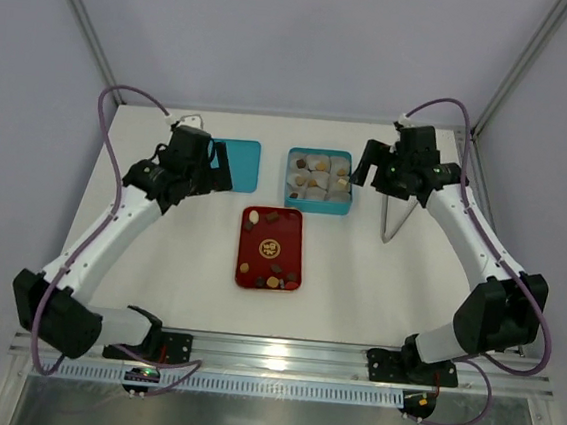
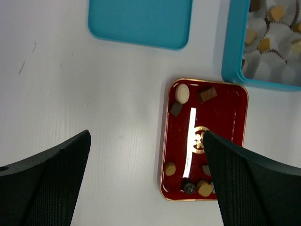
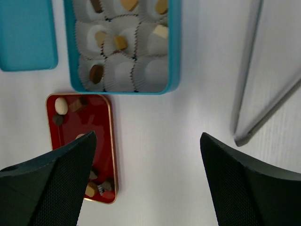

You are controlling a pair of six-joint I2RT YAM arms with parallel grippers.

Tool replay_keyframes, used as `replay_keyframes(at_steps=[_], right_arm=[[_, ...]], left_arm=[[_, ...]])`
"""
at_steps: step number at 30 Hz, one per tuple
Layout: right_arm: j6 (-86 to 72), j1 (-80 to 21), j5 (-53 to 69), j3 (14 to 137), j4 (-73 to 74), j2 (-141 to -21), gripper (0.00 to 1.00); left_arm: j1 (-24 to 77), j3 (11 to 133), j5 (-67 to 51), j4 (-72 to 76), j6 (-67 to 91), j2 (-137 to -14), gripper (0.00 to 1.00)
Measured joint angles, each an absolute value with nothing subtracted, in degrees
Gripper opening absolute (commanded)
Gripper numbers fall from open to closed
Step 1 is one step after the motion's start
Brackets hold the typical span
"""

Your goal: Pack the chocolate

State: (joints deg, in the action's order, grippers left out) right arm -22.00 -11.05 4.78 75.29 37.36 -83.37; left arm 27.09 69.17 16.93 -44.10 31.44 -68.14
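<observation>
A red tray in the table's middle holds several small chocolate pieces: a cream oval, a brown square, and round tan ones near its front end. Behind it, a teal box holds white paper cups, some with chocolate in them. My left gripper is open and empty above the table left of the tray; in the top view it hovers by the teal lid. My right gripper is open and empty, right of the tray; in the top view it is beside the box.
The teal lid lies flat left of the box. Metal tongs lie on the table to the right of the box, also in the right wrist view. Frame posts stand at the table's back corners.
</observation>
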Motion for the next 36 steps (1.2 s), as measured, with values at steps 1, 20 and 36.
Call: replay_keyframes(at_steps=[1,20,36], right_arm=[[-22.04,-12.51,5.96,76.27,37.28,-84.18,0.90],[-22.87,-20.97,15.42,81.10,33.85,-94.02,0.89],[-22.85,-27.22,16.36,100.16,30.57,-111.57,0.89]], left_arm=[[24.58,71.40,16.40,-44.10,31.62,-71.40,1.00],[3.73,99.72,-0.10,-37.52,25.93,-123.11,0.83],[-0.73,104.18,-4.78,-36.42,22.63,-129.12,0.70]])
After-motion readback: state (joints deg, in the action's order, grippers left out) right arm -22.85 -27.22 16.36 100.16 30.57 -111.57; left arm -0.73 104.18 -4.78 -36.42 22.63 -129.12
